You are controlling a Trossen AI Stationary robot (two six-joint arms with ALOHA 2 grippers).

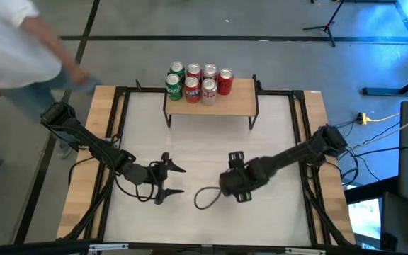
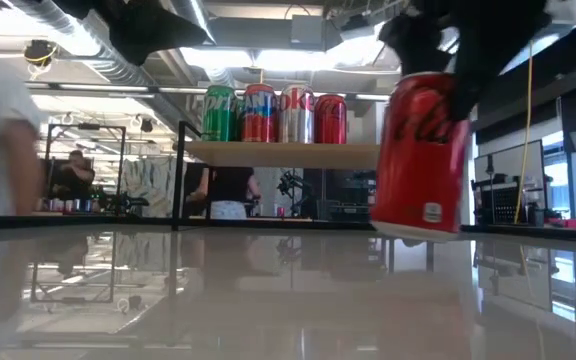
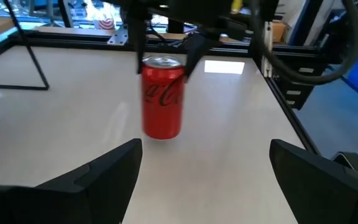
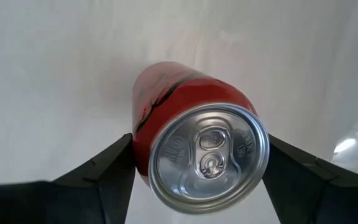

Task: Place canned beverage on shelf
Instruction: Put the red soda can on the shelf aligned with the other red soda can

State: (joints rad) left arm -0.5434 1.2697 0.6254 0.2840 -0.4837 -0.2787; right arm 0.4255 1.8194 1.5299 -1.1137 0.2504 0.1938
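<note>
Seven shelf cans (image 1: 193, 81), one gripped can (image 3: 163, 96)

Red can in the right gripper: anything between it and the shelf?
Nothing visible on the table between the red can, held by the right gripper, and the shelf. The cans fill the shelf's left part; the right part is bare.

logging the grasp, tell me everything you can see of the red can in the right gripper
The red can is a glossy metal cola can with black script and a silver top, its pull tab unopened. It hangs roughly upright, slightly tilted, lifted just off the white table, clamped near its top between the right gripper fingers. Nothing else touches it.
</note>
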